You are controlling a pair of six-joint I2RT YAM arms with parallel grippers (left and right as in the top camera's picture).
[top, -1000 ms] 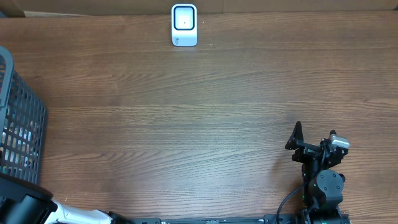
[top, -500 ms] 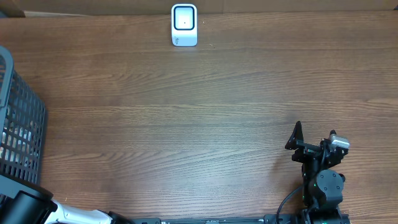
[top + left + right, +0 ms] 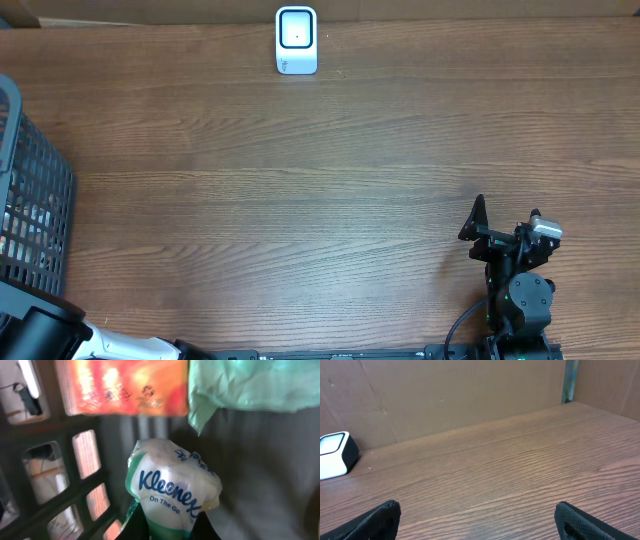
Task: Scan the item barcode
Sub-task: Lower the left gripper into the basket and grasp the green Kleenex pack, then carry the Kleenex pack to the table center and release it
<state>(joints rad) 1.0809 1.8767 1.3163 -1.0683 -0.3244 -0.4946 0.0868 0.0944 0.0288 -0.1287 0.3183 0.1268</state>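
Inside the dark basket (image 3: 65, 485), a white and green Kleenex tissue pack (image 3: 172, 487) stands upright. My left gripper (image 3: 170, 527) is shut on the pack's lower end, one black finger on each side. No barcode shows on the side facing the camera. The white scanner (image 3: 296, 40) stands at the table's far edge and shows at the left of the right wrist view (image 3: 335, 455). My right gripper (image 3: 480, 520) is open and empty, low over the wood at the near right (image 3: 478, 225).
The grey mesh basket (image 3: 35, 190) stands at the table's left edge, over the left arm (image 3: 40, 335). In it, an orange packet (image 3: 125, 385) and a pale green bag (image 3: 250, 385) lie beyond the tissue pack. Brown cardboard walls stand behind the table.
The left arm at the bottom left has shifted slightly in the overhead view, and its jaws have closed. The right arm and the scanner have not moved.
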